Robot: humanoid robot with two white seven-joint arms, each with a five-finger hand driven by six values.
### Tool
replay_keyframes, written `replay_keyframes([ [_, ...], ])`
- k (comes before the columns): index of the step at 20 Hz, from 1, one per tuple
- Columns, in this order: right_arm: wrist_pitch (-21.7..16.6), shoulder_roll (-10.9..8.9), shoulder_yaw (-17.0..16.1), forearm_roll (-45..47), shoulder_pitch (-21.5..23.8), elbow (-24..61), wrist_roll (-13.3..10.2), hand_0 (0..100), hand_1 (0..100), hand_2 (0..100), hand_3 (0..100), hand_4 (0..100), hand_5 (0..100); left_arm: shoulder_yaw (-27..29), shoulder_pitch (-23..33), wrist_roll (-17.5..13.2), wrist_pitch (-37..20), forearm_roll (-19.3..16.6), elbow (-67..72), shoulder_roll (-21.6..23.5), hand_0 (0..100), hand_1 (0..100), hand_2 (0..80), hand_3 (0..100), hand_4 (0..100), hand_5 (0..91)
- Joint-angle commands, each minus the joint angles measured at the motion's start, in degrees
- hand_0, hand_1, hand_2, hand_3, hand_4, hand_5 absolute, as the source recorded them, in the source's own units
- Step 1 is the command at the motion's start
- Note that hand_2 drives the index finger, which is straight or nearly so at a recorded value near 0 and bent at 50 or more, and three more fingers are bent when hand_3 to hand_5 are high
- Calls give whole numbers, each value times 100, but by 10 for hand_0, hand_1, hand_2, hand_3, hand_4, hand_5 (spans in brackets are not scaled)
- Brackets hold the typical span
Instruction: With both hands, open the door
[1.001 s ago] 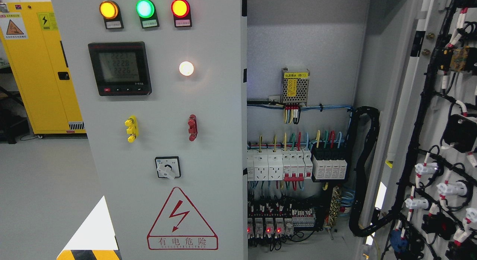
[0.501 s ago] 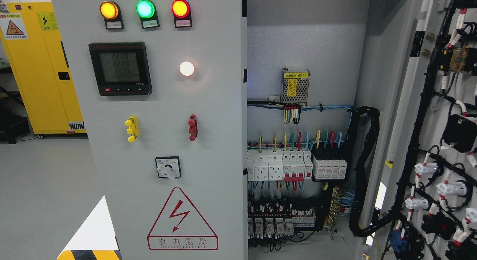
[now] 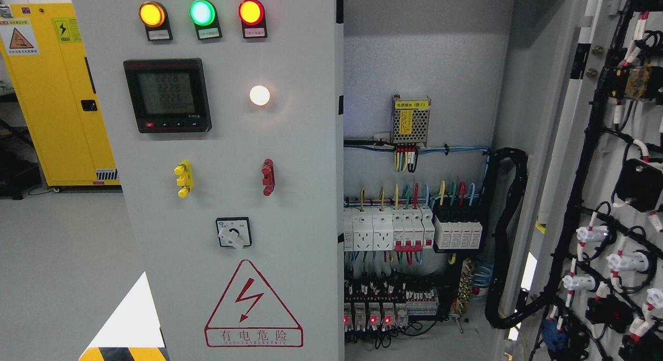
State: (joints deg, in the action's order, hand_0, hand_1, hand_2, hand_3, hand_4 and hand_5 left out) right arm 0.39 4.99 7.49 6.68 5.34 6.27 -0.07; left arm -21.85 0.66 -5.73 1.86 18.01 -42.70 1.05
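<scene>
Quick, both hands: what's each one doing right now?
Left hand: not in view.
Right hand: not in view.
Right door already stands open; left door is shut.

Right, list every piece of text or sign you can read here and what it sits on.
"有电危险": under the red lightning triangle on the closed left door.
"2228", "2228", "2226", roughly: meter display.
"(B1)": yellow label on the power supply; other characters blurred.
Lamp tags, yellow cabinet stickers: too small to read.
</scene>
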Motion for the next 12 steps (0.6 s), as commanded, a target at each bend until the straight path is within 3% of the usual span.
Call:
replay_keyframes([
  [1,5,11,-2,0,2,6,-2,221,39,0,0,0,0,1753,-127,212,69,10,3417,-527,0,0,0,0,0,0],
  [12,5,-51,-10,0,-51,15,-2,224,35,0,0,0,0,1798,-22,195,-212,-61,3752,-633,0,0,0,0,0,0],
])
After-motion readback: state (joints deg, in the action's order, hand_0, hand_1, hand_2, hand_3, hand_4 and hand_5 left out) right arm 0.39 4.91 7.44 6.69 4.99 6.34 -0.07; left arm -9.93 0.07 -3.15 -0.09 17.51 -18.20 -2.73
